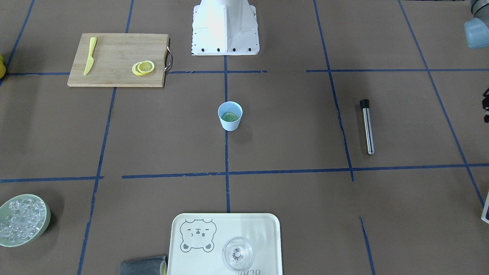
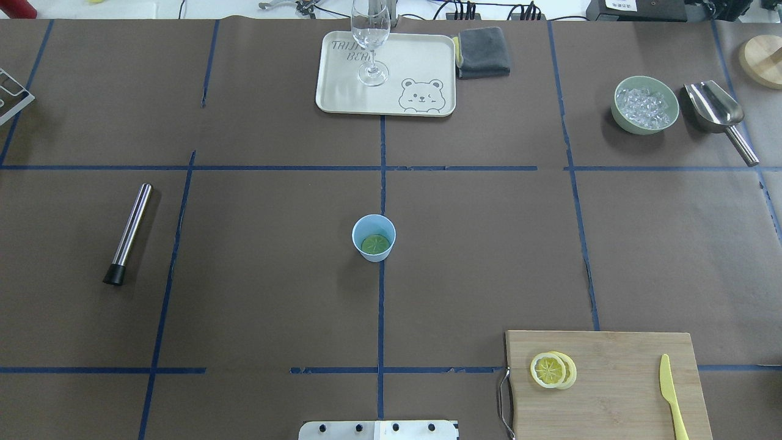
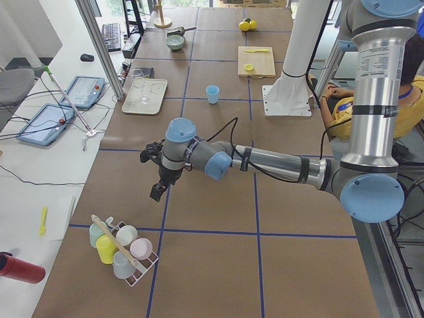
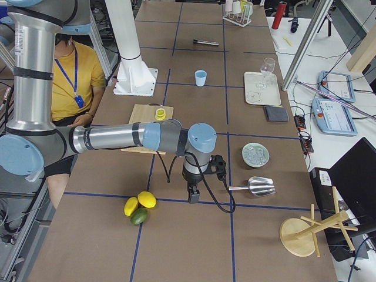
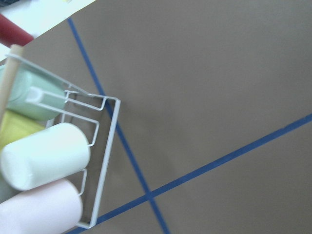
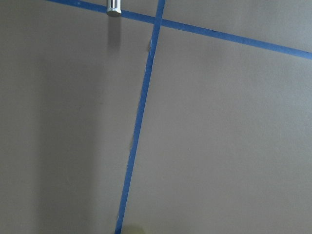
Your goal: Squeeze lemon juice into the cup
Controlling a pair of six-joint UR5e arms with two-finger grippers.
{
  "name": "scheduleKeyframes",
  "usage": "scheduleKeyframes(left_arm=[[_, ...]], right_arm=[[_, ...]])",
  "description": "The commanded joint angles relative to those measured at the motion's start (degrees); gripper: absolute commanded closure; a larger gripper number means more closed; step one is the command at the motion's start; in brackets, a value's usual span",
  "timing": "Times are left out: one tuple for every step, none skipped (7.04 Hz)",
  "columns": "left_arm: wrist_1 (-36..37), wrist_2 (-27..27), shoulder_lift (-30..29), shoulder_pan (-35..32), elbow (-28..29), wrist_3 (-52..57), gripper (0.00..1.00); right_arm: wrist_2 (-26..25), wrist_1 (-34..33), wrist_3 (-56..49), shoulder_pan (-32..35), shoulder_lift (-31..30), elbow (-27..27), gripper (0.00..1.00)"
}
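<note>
Cup, small, light-blue plastic, upright at centre of bench, greenish slice inside. Thin yellow lemon slice on wooden cutting board, overlapping second slice. Left end effector, right end effector: both open.

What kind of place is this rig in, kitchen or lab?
Most likely a robotics lab, not a kitchen: blue tape grid on the table, teach pendants alongside, staged drink props like the cup.
</note>
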Motion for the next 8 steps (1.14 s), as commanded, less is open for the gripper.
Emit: scheduleKeyframes(left_arm=[[8.1, -9.1, 4.9, -8.8, 0.4, 6.0, 0.00], [8.0, -11.6, 9.5, -9.0, -0.2, 5.9, 0.00], [8.1, -11.8, 9.7, -8.8, 0.1, 5.6, 0.00], [7.9, -11.9, 9.9, -8.9, -0.4, 5.9, 0.00], [8.8, -11.8, 9.8, -8.9, -1.4, 5.7, 0.00], [8.9, -11.7, 9.3, -8.8, -1.8, 5.9, 0.00], [8.4, -11.6, 9.6, -8.7, -1.4, 6.0, 0.00], [8.3, -11.4, 9.9, -8.7, -1.8, 6.0, 0.00]], right_arm=[[-0.1, 0.0, 0.0, 0.0, 0.1, 0.0, 0.00], [0.0, 0.0, 0.0, 0.0, 0.0, 0.1, 0.00], [0.0, 0.0, 0.0, 0.0, 0.1, 0.0, 0.00], [0.0, 0.0, 0.0, -0.1, 0.1, 0.0, 0.00], [0.0, 0.0, 0.0, -0.1, 0.1, 0.0, 0.00], [-0.1, 0.0, 0.0, -0.1, 0.1, 0.0, 0.00], [0.0, 0.0, 0.0, -0.1, 0.1, 0.0, 0.00], [0.0, 0.0, 0.0, -0.1, -0.1, 0.0, 0.00]])
